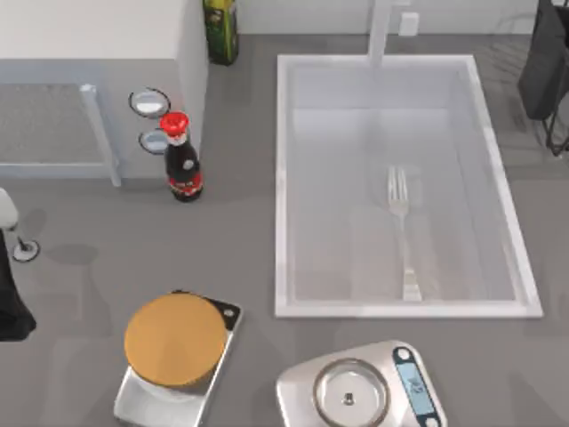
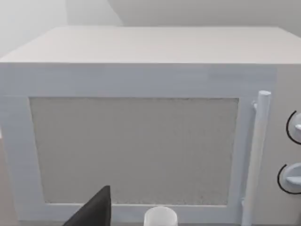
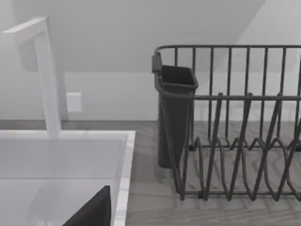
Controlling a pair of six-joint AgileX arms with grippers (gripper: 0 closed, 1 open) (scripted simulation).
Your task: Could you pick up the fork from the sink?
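Left arm point(image 1: 11, 302) parked at the table's 9 o'clock edge in the top view; its gripper's fingers can't be made out, cannot tell if open or closed. One dark finger point(image 2: 91, 209) pokes into the left wrist view, facing the white microwave point(image 2: 141, 127), nothing held as far as seen.

Right arm point(image 1: 547, 67) is out of the top view, its wrist camera facing the grey wire rack point(image 3: 235, 136). A single dark finger point(image 3: 91, 209) shows in the right wrist view above the sink rim; cannot tell its jaw state either.

Fork point(image 1: 402, 233) lies flat on the sink point(image 1: 280, 196) floor, right of centre, tines toward 12 o'clock, handle running to 6 o'clock. Well apart from both grippers, untouched.

Other stuff: soy-sauce bottle point(image 1: 182, 160) at 10 o'clock of the sink, green bottle point(image 1: 220, 28) at 11, faucet post point(image 1: 380, 31) at 12, two scales point(image 1: 360, 387) along the 6 o'clock edge.

Progress, judged: nothing done yet. Reach, descent into the basin, grasp and lift all remain; the right arm looks the nearer one.
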